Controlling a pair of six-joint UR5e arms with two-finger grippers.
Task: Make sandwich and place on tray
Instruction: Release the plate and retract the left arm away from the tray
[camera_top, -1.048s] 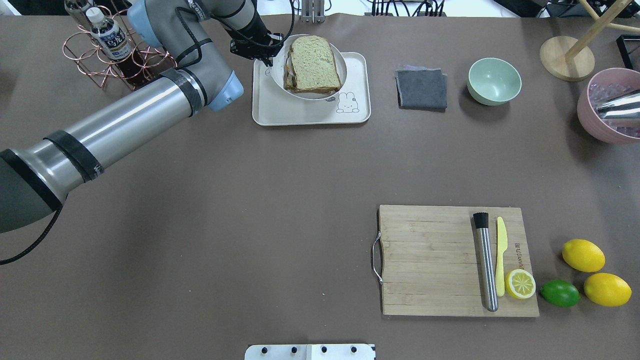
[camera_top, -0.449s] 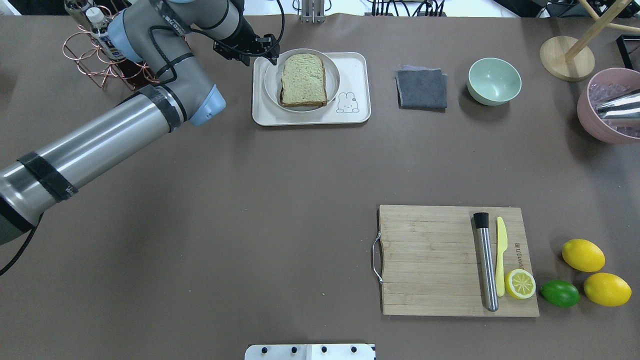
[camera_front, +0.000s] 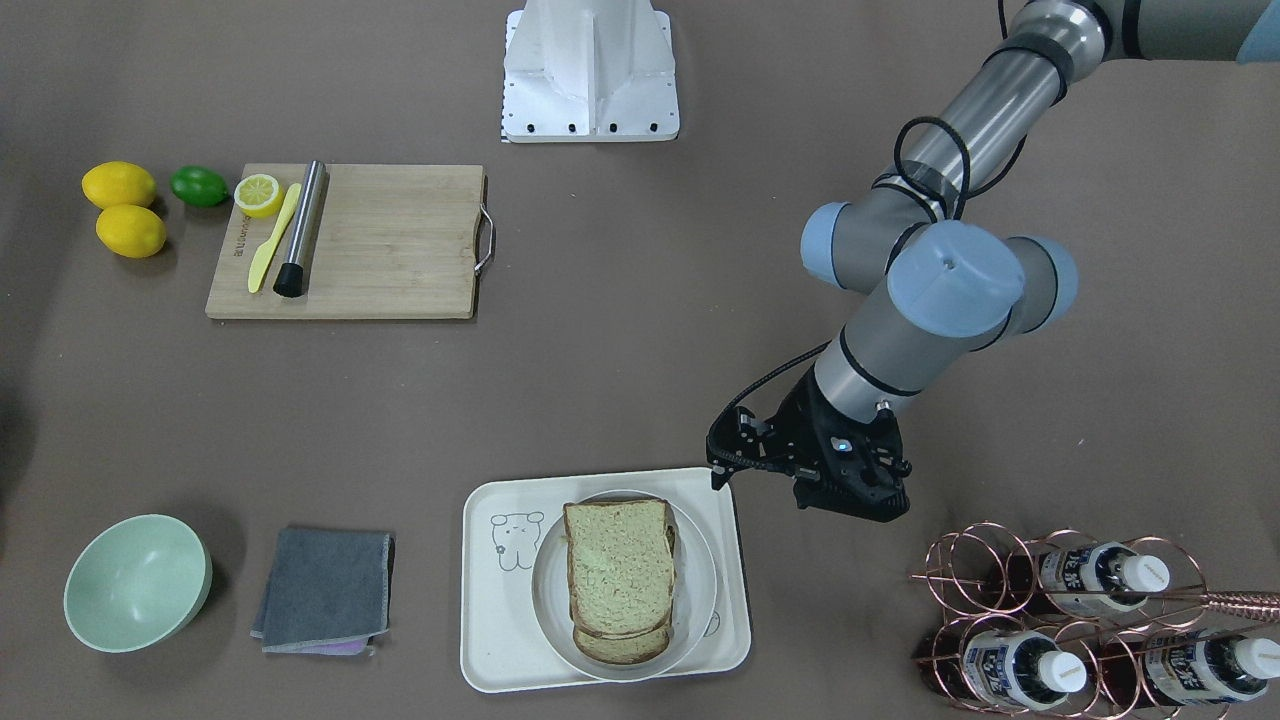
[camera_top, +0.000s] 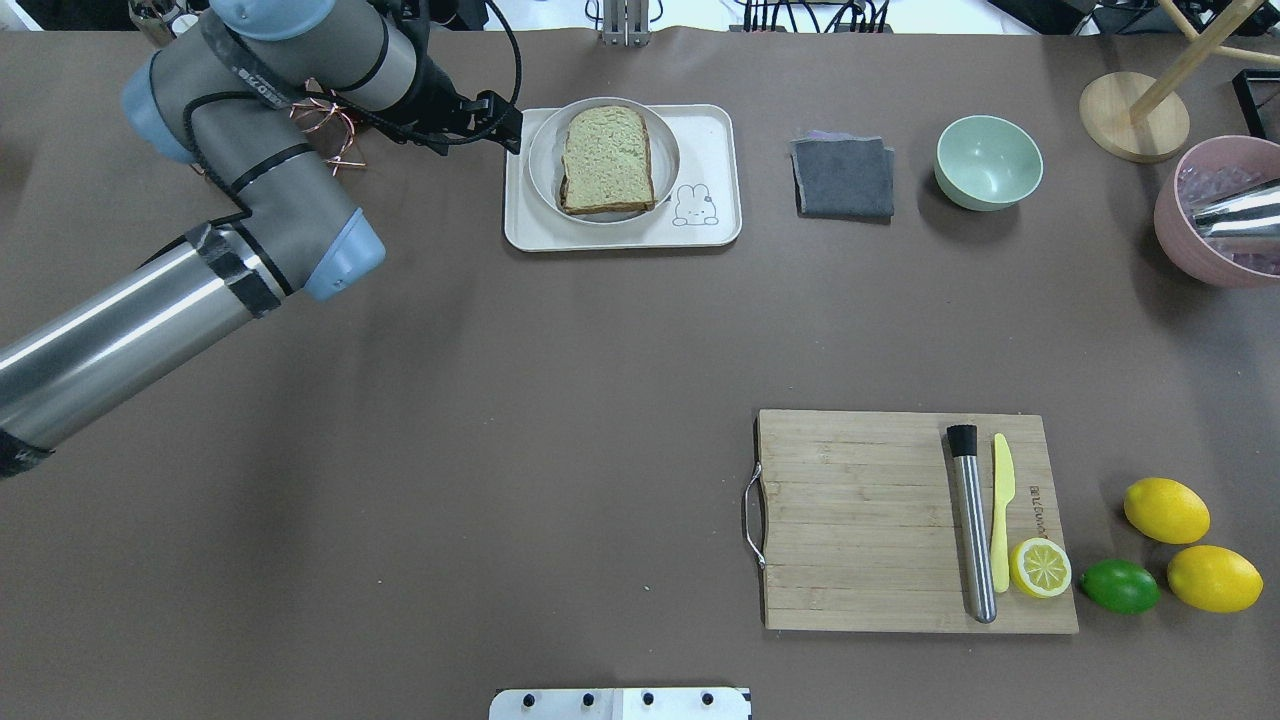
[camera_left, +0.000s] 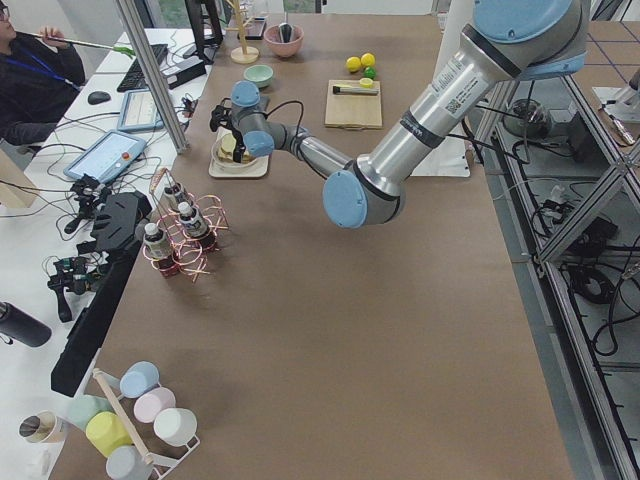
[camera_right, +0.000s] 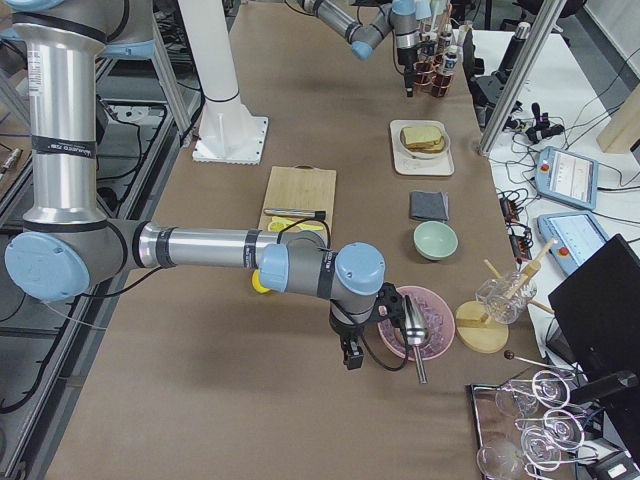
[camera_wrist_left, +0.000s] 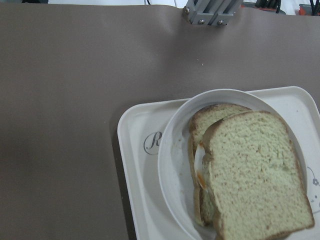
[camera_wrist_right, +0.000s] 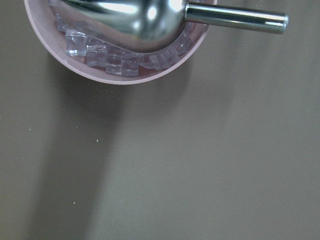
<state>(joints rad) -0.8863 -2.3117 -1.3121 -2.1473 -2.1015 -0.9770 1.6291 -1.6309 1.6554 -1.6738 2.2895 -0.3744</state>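
The sandwich, two pale greenish-tan slices with egg showing at the edge, lies on a round white plate. The plate stands on the cream tray with the bear drawing, at the table's far side. The sandwich also shows in the front-facing view, on the tray. My left gripper hovers just left of the tray's corner, apart from the plate, empty and open. My right gripper shows only in the right side view, beside a pink bowl; it is empty and open.
A copper rack of bottles stands close beside the left wrist. Right of the tray lie a grey cloth and a green bowl. A pink bowl of ice with a metal scoop, a cutting board and lemons are on the right.
A second ago my left gripper held the plate with the sandwich tilted over the tray. The plate now lies flat on the tray; the gripper has let go and drawn back left.
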